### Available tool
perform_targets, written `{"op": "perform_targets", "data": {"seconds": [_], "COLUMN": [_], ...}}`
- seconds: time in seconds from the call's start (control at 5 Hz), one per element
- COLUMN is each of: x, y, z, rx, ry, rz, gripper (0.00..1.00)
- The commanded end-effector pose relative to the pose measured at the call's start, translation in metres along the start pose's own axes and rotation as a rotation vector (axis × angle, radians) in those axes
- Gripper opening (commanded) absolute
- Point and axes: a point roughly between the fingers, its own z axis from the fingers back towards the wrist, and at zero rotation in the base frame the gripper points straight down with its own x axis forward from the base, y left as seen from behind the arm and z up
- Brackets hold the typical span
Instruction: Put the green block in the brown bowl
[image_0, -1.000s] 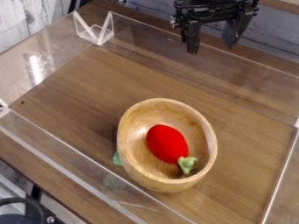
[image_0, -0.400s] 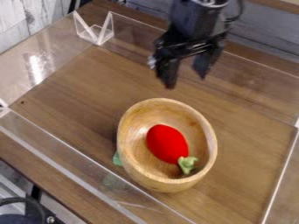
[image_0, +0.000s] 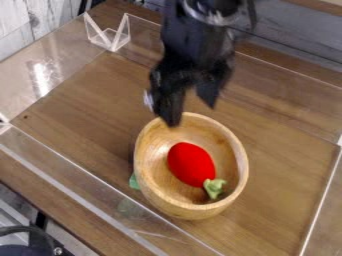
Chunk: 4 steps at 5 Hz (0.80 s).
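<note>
We take the brown bowl (image_0: 191, 166) as our landmark. It sits on the wooden tabletop (image_0: 94, 105), low and a little right of the middle of the camera view, its thick rim showing pale grain.

Inside the bowl we see a red toy (image_0: 191, 160) lying near the centre, with a small green piece (image_0: 214, 187) touching its lower right end, close to the bowl's near rim. We cannot tell whether that piece is part of the toy or a separate thing.

Just outside the bowl, against its lower left wall, we see a bit of green (image_0: 135, 182) peeking out on the tabletop. It is mostly hidden by the bowl, and we cannot say for sure that it is the green block, but nothing else green lies outside the bowl.

The pincer (image_0: 186, 97) hangs over the bowl's far left rim, pointing down, blurred. Its dark fingers (image_0: 164, 105) stand apart, released, with nothing between them.

A clear plastic wall (image_0: 80, 205) runs along the tabletop's edges around the bowl, and a small clear plastic stand (image_0: 107, 33) sits well beyond the bowl, toward the far left corner.
</note>
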Motion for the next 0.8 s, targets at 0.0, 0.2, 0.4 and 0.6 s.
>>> {"op": "perform_targets", "data": {"seconds": [0.0, 0.2, 0.4, 0.6], "x": [-0.022, -0.034, -0.034, -0.027], "y": [0.009, 0.011, 0.01, 0.013], "z": [0.003, -0.004, -0.013, -0.018], "rx": [-0.036, -0.047, -0.085, -0.112], "ry": [0.01, 0.034, 0.075, 0.122], "rz": [-0.032, -0.001, 0.031, 0.082], "gripper": [1.0, 1.0, 1.0, 1.0]}}
